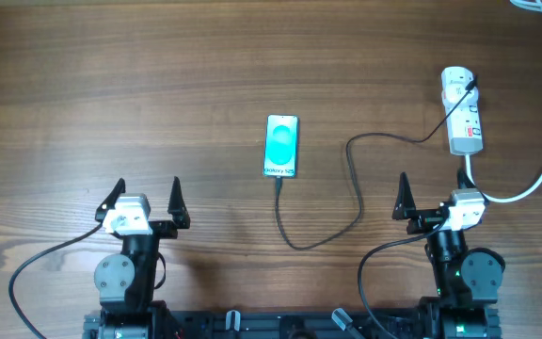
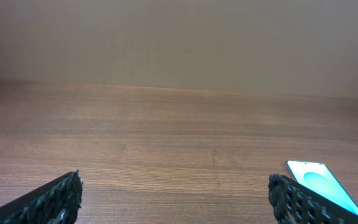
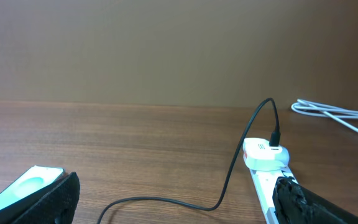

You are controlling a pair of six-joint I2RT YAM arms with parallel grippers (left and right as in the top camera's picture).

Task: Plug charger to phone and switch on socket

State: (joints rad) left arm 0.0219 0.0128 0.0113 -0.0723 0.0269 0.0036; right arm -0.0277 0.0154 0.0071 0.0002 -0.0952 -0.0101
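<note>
Rubbery black fingers (image 2: 48, 202) fill the bottom corners of both wrist views, spread wide with nothing between them. My left hand (image 1: 144, 196) and my right hand (image 1: 434, 193) are both released and empty, set at the near side of the table (image 1: 111, 75).

Ahead of me, between the two hands, the phone (image 1: 281, 146) lies flat and face up, its screen glowing cyan. It is ahead and to the right of my left hand, and ahead and to the left of my right. The power strip (image 1: 462, 113) lies just ahead of my right hand. The charger cable (image 1: 356, 188) has its plug already standing in the strip's far end. From there it runs left, loops back toward me, and ends at the phone's near edge. Whether the tip is seated or only touching, I cannot tell.

I judge the phone end to be the step in hand. My left should steady the phone while my right pinches the tip and pushes it straight in. After that comes the switch on the strip.

Bare wood lies open around the phone and ahead of my left hand. My right has less room: the cable's loop lies to its left, and the strip's white cord (image 1: 525, 193) passes close by its outer finger.
</note>
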